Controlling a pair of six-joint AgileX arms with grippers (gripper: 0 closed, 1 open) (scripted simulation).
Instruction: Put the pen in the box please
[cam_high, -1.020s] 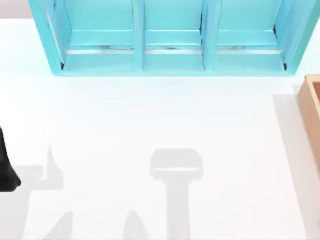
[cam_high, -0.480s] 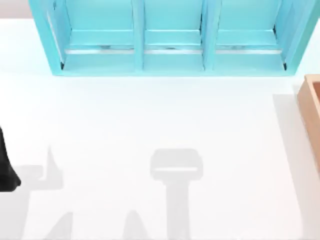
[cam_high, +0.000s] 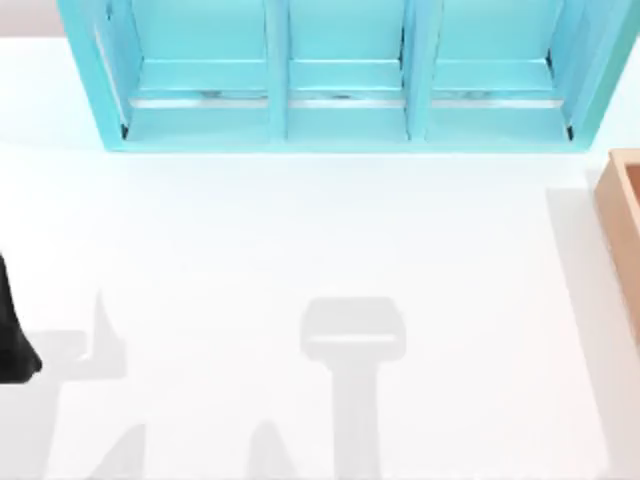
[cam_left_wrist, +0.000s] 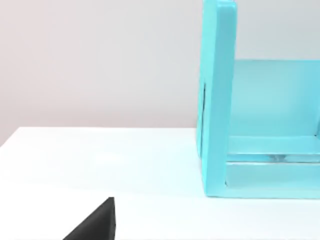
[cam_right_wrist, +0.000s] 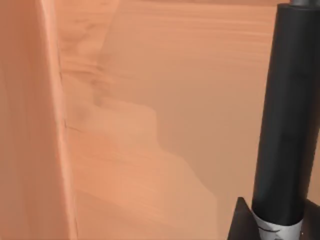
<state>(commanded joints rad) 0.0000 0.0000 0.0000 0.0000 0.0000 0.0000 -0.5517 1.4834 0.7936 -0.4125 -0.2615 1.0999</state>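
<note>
The pen (cam_right_wrist: 287, 115) is a black barrel with a white label band at its near end, and it points into the box (cam_right_wrist: 150, 100), whose tan-orange wooden floor and one thick wall lie behind it. My right gripper (cam_right_wrist: 272, 234) is shut on the pen at the label band, and one dark finger (cam_right_wrist: 241, 222) shows beside it. In the top view the box's (cam_high: 622, 230) wall shows at the table's right edge. My left gripper (cam_high: 12, 340) stays parked at the table's left edge, and a black fingertip (cam_left_wrist: 95, 226) of it shows in the left wrist view.
A large teal three-compartment shelf unit (cam_high: 340, 75) stands along the back of the white table (cam_high: 300, 230); its side wall (cam_left_wrist: 217, 100) shows close by in the left wrist view. Arm shadows fall on the table's front half.
</note>
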